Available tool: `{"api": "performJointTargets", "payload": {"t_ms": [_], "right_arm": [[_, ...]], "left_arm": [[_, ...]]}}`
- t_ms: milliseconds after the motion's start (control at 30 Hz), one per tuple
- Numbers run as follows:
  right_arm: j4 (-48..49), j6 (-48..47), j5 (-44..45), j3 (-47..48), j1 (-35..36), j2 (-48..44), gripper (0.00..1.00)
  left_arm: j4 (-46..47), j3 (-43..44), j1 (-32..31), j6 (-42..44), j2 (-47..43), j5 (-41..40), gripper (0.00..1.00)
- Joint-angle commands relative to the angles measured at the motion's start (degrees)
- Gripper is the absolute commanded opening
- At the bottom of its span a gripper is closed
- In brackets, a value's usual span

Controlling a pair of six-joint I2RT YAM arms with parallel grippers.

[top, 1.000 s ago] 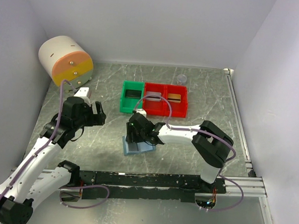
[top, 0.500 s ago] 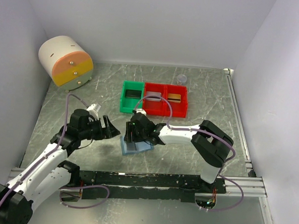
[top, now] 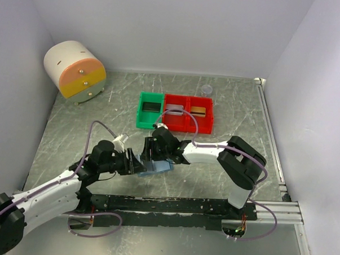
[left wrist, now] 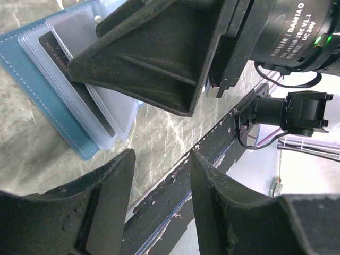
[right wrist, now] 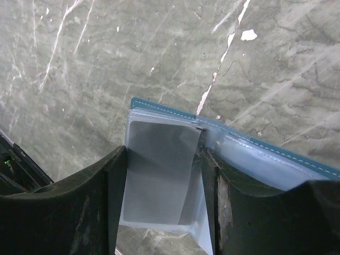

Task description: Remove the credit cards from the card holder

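Observation:
The blue-grey card holder lies open on the table, its clear sleeves showing in the right wrist view. My right gripper is shut across one sleeve that holds a silvery-grey credit card. A dark credit card sits in another sleeve of the card holder. My left gripper hovers just left of the holder, open, with nothing between its fingers. Other cards lie in the bins: dark, silvery, gold.
A green bin and two joined red bins stand behind the holder. A cream, orange and yellow drum-shaped drawer unit is at the back left, a small clear cup at the back. A black rail runs along the near edge.
My left arm has swung from the back left down to the card holder's left side, its jaws narrowing on the way. The right gripper has stayed on the holder.

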Motion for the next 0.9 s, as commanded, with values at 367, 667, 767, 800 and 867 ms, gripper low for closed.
{"api": "performJointTargets", "payload": {"t_ms": [367, 667, 767, 800, 867], "right_arm": [[-4.1, 0.2, -2.3, -2.3, -0.7, 2.6, 0.5], [-3.7, 0.3, -2.9, -2.4, -0.8, 2.7, 0.5], [-3.5, 0.3, -3.2, -2.4, -0.8, 2.7, 0.5], [-3.5, 0.3, -3.2, -2.4, -0.8, 2.6, 0.5], [-3.6, 0.3, -3.2, -2.4, -0.8, 2.7, 0.5]], "left_arm": [[9.0, -0.2, -3.4, -2.0, 5.9, -10.4, 0.59], [12.7, -3.8, -3.6, -4.0, 4.3, -10.1, 0.62], [15.8, -4.0, -3.7, -4.9, 6.6, -9.3, 0.61], [16.6, -3.9, -3.6, -5.1, 7.5, -9.2, 0.6], [17.1, -3.5, -3.7, -5.3, 9.2, -9.0, 0.59]]}}
